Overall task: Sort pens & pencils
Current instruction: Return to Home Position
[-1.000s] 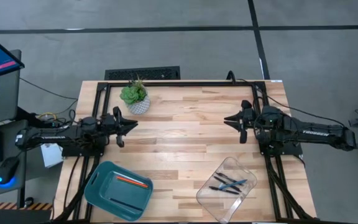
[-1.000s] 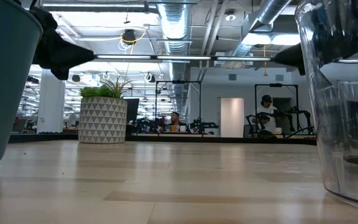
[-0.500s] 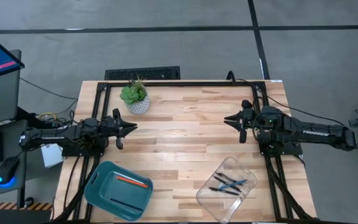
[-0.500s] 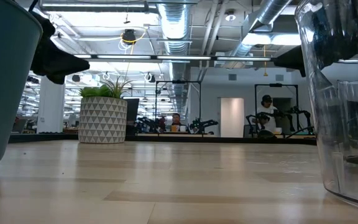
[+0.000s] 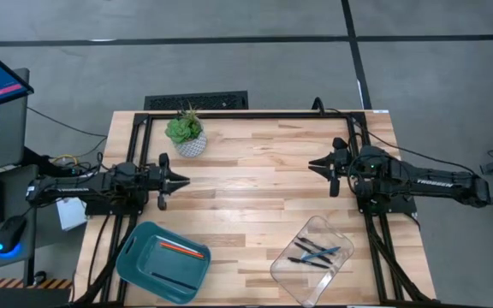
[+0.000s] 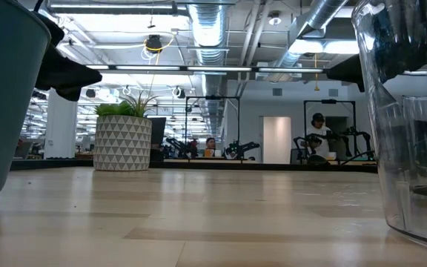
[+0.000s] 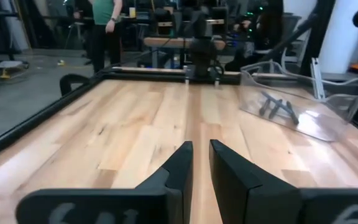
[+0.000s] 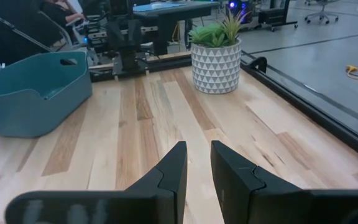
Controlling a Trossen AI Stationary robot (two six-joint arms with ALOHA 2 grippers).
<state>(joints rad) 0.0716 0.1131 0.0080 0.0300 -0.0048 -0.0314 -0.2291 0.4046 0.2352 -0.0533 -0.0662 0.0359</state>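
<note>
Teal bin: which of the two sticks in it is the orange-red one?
In the teal bin, the orange-red pencil lies nearer the table's middle; the dark greenish pencil lies nearer the table's front edge.

The left claw [image 7: 201, 163] hovers over the wooden bench [image 7: 135, 130], fingers slightly parted (nothing between them). A clear tray [image 7: 297, 102] holds dark pens [image 7: 277, 107].

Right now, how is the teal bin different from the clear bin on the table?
The teal bin is opaque with solid walls; the clear bin is see-through. The teal bin sits toward the left arm's side of the near edge, the clear bin toward the right arm's side. The teal bin holds an orange-red pencil and a dark one; the clear bin holds black pens and a teal-blue pen. Both are rounded rectangular containers lying at an angle on the wooden table.
</note>
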